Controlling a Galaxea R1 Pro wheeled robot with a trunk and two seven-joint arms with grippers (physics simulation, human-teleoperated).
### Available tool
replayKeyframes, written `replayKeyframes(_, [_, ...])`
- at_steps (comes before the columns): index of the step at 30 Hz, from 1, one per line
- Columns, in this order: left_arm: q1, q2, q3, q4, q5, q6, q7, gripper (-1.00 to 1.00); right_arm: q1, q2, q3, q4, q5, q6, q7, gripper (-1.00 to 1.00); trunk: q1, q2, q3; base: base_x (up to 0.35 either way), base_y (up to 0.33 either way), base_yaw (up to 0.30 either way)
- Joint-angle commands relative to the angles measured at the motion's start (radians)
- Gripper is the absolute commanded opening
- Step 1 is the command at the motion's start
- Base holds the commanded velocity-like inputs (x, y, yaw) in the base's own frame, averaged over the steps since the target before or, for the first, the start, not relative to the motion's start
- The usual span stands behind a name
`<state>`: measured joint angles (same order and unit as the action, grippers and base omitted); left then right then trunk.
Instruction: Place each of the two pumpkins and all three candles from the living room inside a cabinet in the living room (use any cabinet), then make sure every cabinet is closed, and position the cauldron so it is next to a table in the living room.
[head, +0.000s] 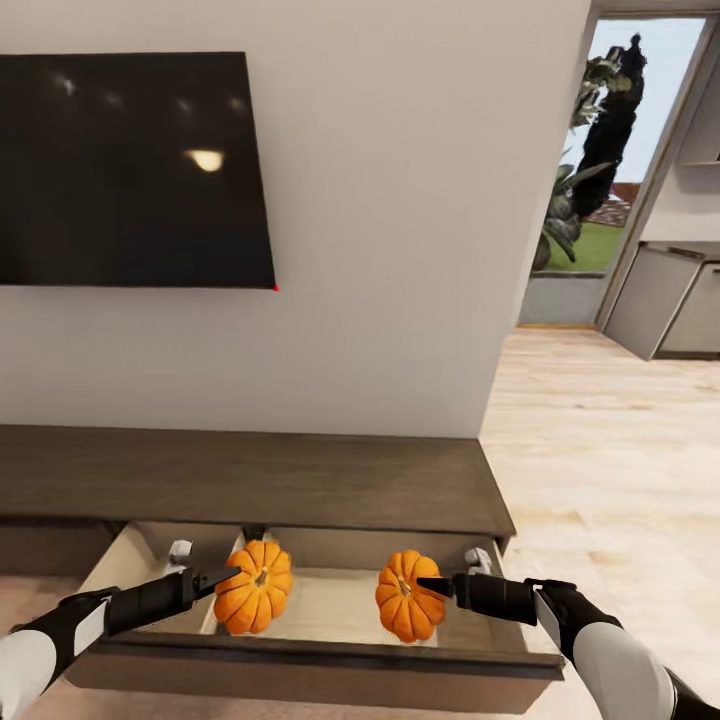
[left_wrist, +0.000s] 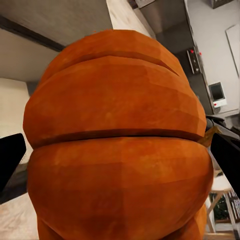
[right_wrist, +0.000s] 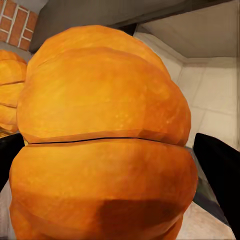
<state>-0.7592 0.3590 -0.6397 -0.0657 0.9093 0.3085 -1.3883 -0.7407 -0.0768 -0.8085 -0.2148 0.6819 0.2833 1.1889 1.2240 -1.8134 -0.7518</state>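
Pumpkins, two: left pumpkin (head: 255, 586) clamped between the left end effector's (head: 224, 577) fingers, right pumpkin (head: 409, 596) likewise in the right end effector (head: 432, 585), both directly at the fingertips, over the cabinet's (head: 300, 480) open drawer (head: 320, 655), release likely downward.

White arms, black end effectors (head: 222, 577)

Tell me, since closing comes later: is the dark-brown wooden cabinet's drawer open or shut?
Open: the drawer is pulled out, pale inside showing.
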Motion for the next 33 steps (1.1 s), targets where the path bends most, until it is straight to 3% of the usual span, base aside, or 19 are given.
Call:
replayKeyframes(1, [0.0, 0.0, 0.007, 0.0, 0.0, 0.0, 0.0, -1.0, 0.0, 0.0, -0.005, 0.0, -0.002, 0.0, 0.0, -1.0, 0.0, 0.0, 0.0, 0.328, -0.047, 0.011])
replayKeyframes(16, [0.0, -0.005, 0.006, -0.002, -0.002, 0.0, 0.007, -1.0, 0.0, -0.003, -0.006, 0.0, -0.004, -0.001, 0.0, -1.0, 0.0, 0.0, 0.0, 0.276, -0.003, 0.001])
replayKeyframes(20, [0.012, -0.027, -0.01, -0.019, -0.001, -0.01, 0.014, -1.0, 0.011, -0.024, -0.003, 0.013, 0.0, 0.0, -0.016, -1.0, 0.0, 0.0, 0.0, 0.0, 0.0, 0.0])
replayKeyframes(24, [0.013, -0.034, 0.004, -0.021, -0.001, -0.011, -0.009, -1.0, 0.014, -0.034, -0.008, 0.006, 0.001, 0.002, 0.009, -1.0, 0.0, 0.0, 0.0, 0.0, 0.0, 0.0])
replayKeyframes(33, [0.014, -0.038, 0.008, -0.022, -0.001, -0.011, -0.019, -1.0, 0.015, -0.037, -0.008, 0.005, 0.001, 0.003, 0.018, -1.0, 0.0, 0.0, 0.008, 0.0, 0.0, -0.133])
